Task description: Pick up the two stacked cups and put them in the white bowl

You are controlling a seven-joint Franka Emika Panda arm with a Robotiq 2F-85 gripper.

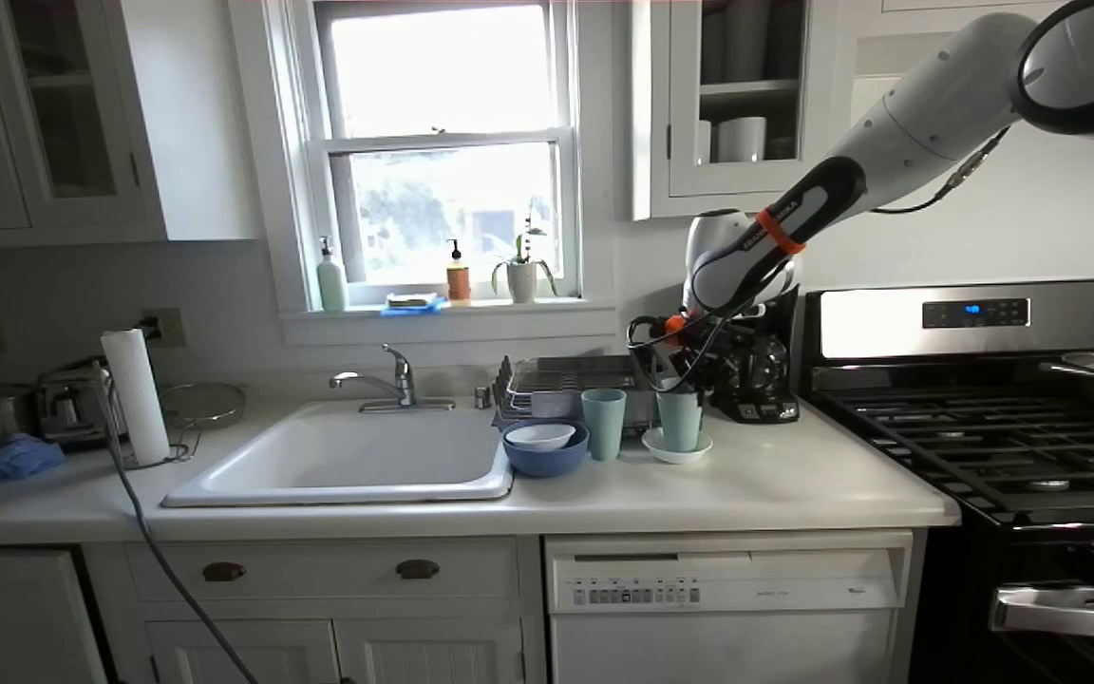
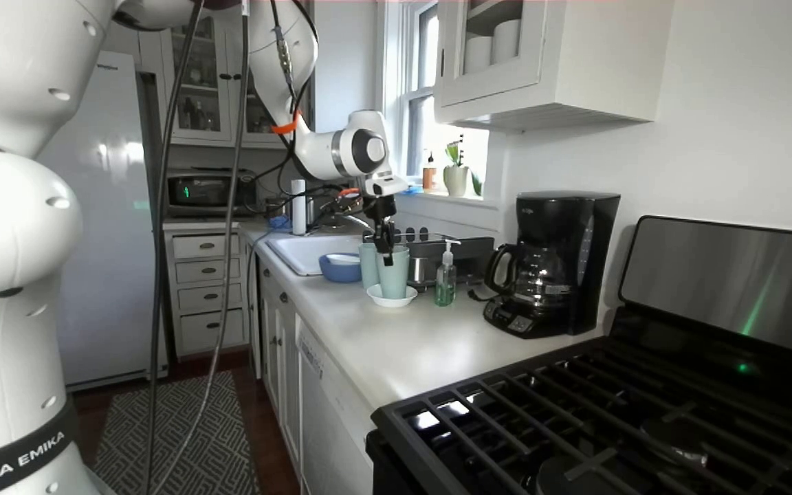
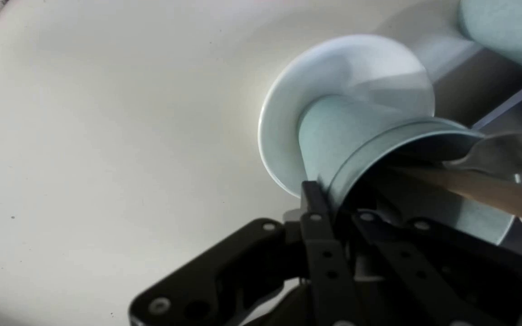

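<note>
The two stacked cups (image 1: 680, 418) are pale blue-green and nested, with a double rim line in the wrist view (image 3: 342, 131). They stand in the small white bowl (image 1: 678, 458), which shows around their base in the wrist view (image 3: 283, 117) too. The cups (image 2: 393, 278) look upright in the bowl (image 2: 392, 302). My gripper (image 3: 335, 209) straddles the cups' wall at the rim: one finger outside against it, the other inside the mouth, its tip hidden in shadow. It looks shut on the wall. The gripper (image 2: 388, 258) comes from above.
A single pale teal cup (image 1: 603, 425) stands beside the bowl. A blue bowl (image 1: 552, 464) holds another small white bowl (image 1: 540, 437). A wooden utensil (image 3: 474, 185) and a grey spoon (image 3: 510, 151) seem to stick out of the cups. A soap bottle (image 2: 445, 282) and coffee maker (image 2: 547, 275) stand nearby.
</note>
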